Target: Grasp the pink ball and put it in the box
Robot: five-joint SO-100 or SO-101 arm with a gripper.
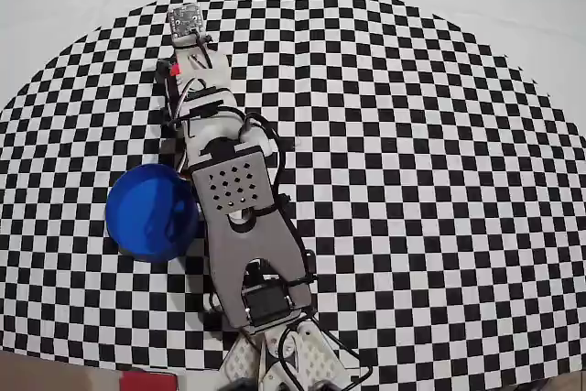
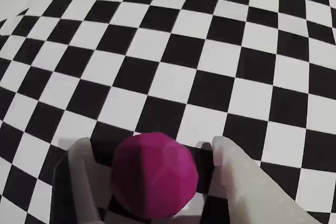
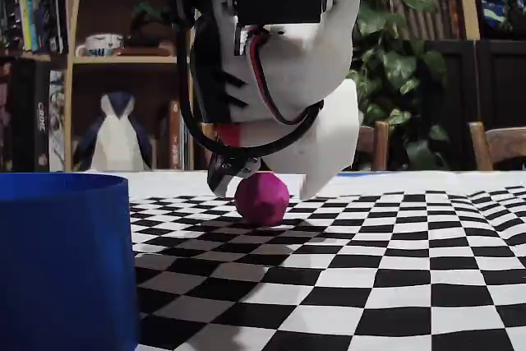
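Blue box (image 1: 151,211) sat w/ nothing visible inside; your hand (image 2: 157,182) had its fingers apart either side of pink ball (image 2: 155,175), ball resting on checkered worktop (image 2: 220,66).

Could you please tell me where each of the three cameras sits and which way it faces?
Overhead view: above the checkered cloth, looking down; shows the whole arm and blue box.
Wrist view: on the arm, looking down and forward past its jaws flanking the pink ball.
Fixed view: at table height, facing the jaws.
Wrist and fixed views share the ball.
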